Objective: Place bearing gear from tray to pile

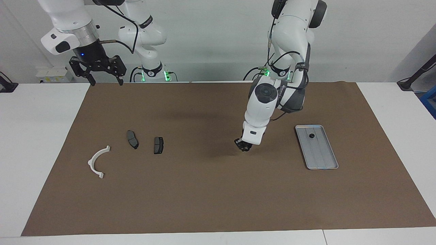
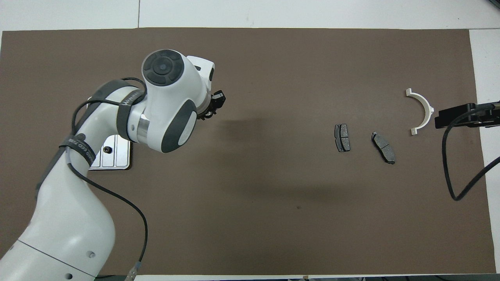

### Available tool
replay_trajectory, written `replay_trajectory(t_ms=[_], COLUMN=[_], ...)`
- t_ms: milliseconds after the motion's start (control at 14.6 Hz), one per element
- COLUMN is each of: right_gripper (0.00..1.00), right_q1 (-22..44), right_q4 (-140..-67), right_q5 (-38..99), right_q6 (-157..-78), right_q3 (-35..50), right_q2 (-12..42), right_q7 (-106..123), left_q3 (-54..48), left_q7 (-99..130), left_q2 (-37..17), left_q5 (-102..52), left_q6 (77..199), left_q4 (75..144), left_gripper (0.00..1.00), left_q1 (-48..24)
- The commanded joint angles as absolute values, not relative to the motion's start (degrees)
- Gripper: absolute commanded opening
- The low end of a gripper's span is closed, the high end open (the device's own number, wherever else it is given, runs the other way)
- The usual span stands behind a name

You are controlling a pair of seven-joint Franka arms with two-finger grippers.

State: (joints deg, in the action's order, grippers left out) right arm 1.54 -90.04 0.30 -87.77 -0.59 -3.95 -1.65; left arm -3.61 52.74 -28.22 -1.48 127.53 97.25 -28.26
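Waiting high in the upper left of the facing view: right gripper [image 1: 106, 81], raised over the short edge of the brown mat [image 1: 204, 197] at the right arm's end of the table, fingers spread wide apart. In the overhead view, showing only as a dark block at the right edge, middle height [image 2: 461, 117].

Lying right of centre in the facing view: tray [image 1: 322, 153], flat on the mat toward the left arm's end of the table, long side running away from the robots. Sitting in it, in the part nearer to the robots: bearing gear [image 1: 311, 135], small, dark and round, apart from any gripper. In the overhead view, mostly hidden under the left arm, with one corner of the tray [image 2: 117, 156] and the gear [image 2: 106, 149] showing at the left, middle height.

Hanging low over bare mat just right of the facing view's centre: left gripper [image 1: 244, 146], between tray and pile, well apart from both. Its claw is partly closed; cannot tell whether it is clamped on anything.

Resting left of centre: the pile's two brake pads [image 1: 132, 139] [image 1: 158, 145], side by side, not touching. Farthest from the robots, toward the lower left: white arc [image 1: 97, 161], near the pads but apart from them.
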Motion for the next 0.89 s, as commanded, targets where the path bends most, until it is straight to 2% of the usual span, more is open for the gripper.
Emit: replay_trajectory(t_ms=[0, 137, 205, 273, 341, 546, 683, 819], right_gripper=[1.00, 1.00, 1.00, 1.00, 1.00, 1.00, 1.00, 1.00], right_q1=[0.5, 0.5, 0.7, 1.0, 1.3, 3.8, 7.3, 11.9], right_q4=[-91.0, -91.1, -91.4, -91.8, -92.7, -95.8, -99.4, -102.7], right_q5=[1.4, 1.4, 1.3, 1.3, 1.3, 1.4, 1.3, 1.4], right_q6=[-88.0, -88.0, -87.9, -87.9, -88.2, -89.7, -95.0, -100.3], right_q3=[-0.1, -0.1, -0.1, 0.0, 0.1, 0.7, 0.7, 0.7], right_q2=[-5.0, -5.2, -5.3, -5.4, -5.9, -6.3, -6.3, -5.6], right_q7=[-2.5, -2.5, -2.5, -2.5, -2.6, -7.6, -13.2, -19.8], left_q3=[-2.5, -2.5, -2.5, -2.5, -2.5, -2.4, -2.4, -2.5], left_q7=[53.3, 53.3, 53.3, 53.3, 53.2, 52.1, 43.0, 27.8], left_q2=[-26.5, -26.4, -26.4, -26.4, -26.4, -24.7, -18.4, -9.7], left_q5=[-1.8, -1.8, -1.8, -1.8, -1.3, 1.7, 1.8, 1.8], left_q6=[130.8, 131.2, 131.2, 131.3, 130.3, 123.2, 120.7, 121.2], left_q4=[101.7, 102.5, 102.5, 102.4, 102.1, 101.0, 107.2, 116.1], left_gripper=[0.01, 0.05, 0.17, 0.61, 1.00, 1.00, 1.00, 1.00], left_q1=[-29.4, -29.4, -29.4, -29.4, -29.4, -28.2, -24.5, -16.9])
